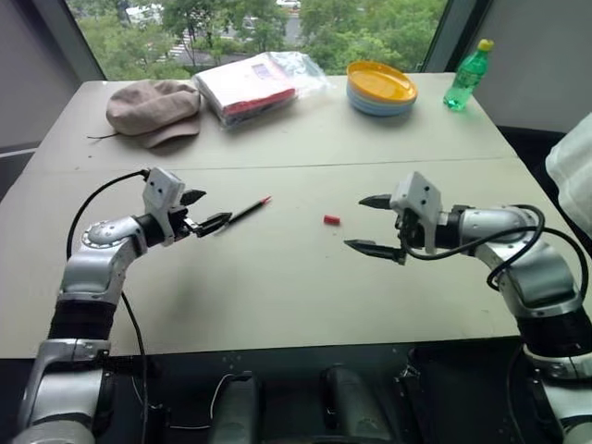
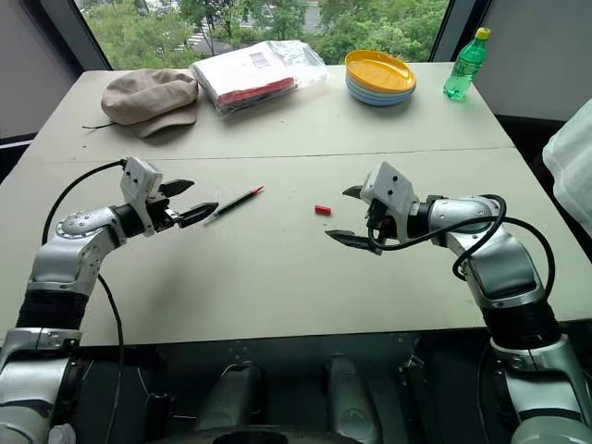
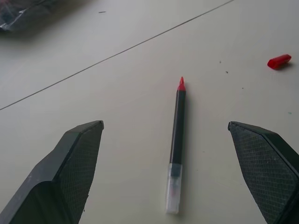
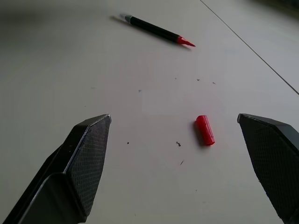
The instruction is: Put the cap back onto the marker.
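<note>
Red cap loose on surface, at 9 o'clock of my right jaws, spread, aimed to take it. Marker lies uncapped, well apart from cap, at 2 o'clock of my left jaws, spread, lined up on rear end.

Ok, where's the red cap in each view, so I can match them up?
Left eye view: cap mid-table, between both claws.
Right eye view: cap mid-table, just past the right claw.
Left wrist view: cap beyond the marker.
Right wrist view: cap between the fingers.
Shared landmark: the marker's red tip.
</note>
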Controlling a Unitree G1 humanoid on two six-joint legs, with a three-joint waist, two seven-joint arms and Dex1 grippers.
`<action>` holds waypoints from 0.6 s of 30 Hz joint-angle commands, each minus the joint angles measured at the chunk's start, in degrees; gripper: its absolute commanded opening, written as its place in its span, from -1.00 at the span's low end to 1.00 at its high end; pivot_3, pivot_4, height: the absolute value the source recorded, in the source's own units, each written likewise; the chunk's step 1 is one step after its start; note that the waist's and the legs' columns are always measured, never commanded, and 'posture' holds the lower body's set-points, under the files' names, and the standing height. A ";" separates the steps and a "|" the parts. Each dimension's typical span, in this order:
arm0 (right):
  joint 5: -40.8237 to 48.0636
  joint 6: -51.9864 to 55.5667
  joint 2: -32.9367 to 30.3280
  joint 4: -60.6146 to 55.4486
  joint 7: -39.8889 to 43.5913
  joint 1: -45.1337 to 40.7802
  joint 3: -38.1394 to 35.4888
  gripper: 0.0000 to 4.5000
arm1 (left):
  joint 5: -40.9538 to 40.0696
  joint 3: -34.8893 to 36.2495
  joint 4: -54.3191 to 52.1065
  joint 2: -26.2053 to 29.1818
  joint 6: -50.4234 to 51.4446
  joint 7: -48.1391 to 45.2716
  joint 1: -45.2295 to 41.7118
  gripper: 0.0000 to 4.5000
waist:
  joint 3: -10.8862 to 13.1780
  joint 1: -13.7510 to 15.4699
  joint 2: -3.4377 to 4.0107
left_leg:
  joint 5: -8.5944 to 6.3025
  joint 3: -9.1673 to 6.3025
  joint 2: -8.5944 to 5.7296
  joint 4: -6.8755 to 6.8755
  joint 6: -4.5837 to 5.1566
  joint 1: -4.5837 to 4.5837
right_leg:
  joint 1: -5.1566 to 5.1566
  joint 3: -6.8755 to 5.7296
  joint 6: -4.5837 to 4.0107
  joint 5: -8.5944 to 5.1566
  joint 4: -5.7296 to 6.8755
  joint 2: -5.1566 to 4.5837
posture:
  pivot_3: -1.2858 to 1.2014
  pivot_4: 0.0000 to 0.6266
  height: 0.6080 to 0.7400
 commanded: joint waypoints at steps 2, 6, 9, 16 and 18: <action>1.36 1.07 0.30 -4.98 -3.10 2.28 -2.96 1.00 | 6.24 -2.32 13.41 -0.85 -9.83 -1.69 -6.50 0.99 | 0.00 0.08 0.00 | 0.00 0.01 0.00 0.00 0.00 -0.01 | 0.00 0.01 0.00 0.00 0.00 -0.01 | 0.03 -0.52 1.00; 2.19 2.73 0.31 -8.59 -5.77 5.58 -4.49 1.00 | 9.66 -4.35 24.40 -3.80 -16.54 -4.11 -12.66 0.99 | 0.00 0.24 -0.01 | 0.00 -0.05 -0.03 0.06 0.00 -0.12 | 0.00 -0.06 0.02 0.00 -0.01 -0.03 | 0.03 -0.52 1.00; 2.35 3.55 -0.11 -10.41 -7.22 7.32 -5.21 1.00 | 10.91 -4.82 27.59 -5.20 -19.60 -5.49 -14.32 0.99 | -0.01 0.20 -0.02 | 0.00 -0.06 -0.04 0.10 0.00 -0.18 | -0.01 -0.07 0.03 0.01 -0.05 -0.06 | 0.03 -0.52 1.00; 2.99 4.74 -0.07 -12.41 -9.12 8.71 -5.68 1.00 | 13.04 -5.33 28.64 -6.87 -22.41 -7.89 -14.40 0.99 | -0.01 -0.10 -0.01 | 0.00 -0.08 -0.02 0.09 0.01 -0.15 | -0.05 -0.07 0.03 0.01 0.02 -0.01 | 0.03 -0.52 1.00; 3.01 4.63 -0.30 -12.31 -9.16 8.78 -5.75 1.00 | 13.51 -5.13 28.98 -7.23 -22.62 -7.86 -14.16 0.99 | -0.01 0.02 -0.02 | 0.00 -0.08 -0.02 0.09 0.00 -0.15 | -0.05 -0.06 0.03 0.01 0.02 -0.02 | 0.03 -0.52 1.00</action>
